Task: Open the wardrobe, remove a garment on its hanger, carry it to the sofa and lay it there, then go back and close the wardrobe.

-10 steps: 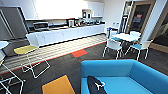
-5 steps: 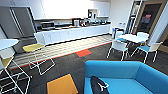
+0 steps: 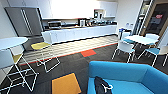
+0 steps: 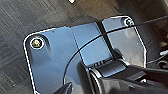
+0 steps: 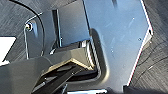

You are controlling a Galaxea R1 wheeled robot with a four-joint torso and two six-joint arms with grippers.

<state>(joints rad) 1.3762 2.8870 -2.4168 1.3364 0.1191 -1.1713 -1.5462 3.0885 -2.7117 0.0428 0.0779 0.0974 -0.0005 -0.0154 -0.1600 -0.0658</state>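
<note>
A: What can you say about the two grippers?

B: In both wrist views I see the robot's dark plate and jointed bar over dark grey carpet (image 4: pixel 20 20). The fingers I cannot make out, so if they are apart or together I cannot tell.

A: And where are the task's things?

B: The black garment (image 3: pixel 100 86) lies crumpled on the seat of the blue sofa (image 3: pixel 120 72), at the lower edge of the head view. A pale hanger (image 3: pixel 108 87) rests on it, touching the cloth. How all this stands to the grippers, the views do not let me say.

A: What stands around?

B: Beside the sofa there is an orange carpet tile (image 3: pixel 65 83). Further out is a white wire-frame chair with a yellow seat (image 3: pixel 43 50), then a round white table (image 3: pixel 11 42) with another wire chair near it. On the other side stands a white table (image 3: pixel 140 38) with white and blue chairs around it.

A: Is there room to move?

B: Between the sofa back and the chairs the carpet is open. A red tile (image 3: pixel 88 53) lies at the border of the striped floor (image 3: pixel 75 46), and behind it runs the long white kitchen counter (image 3: pixel 82 32)
</note>
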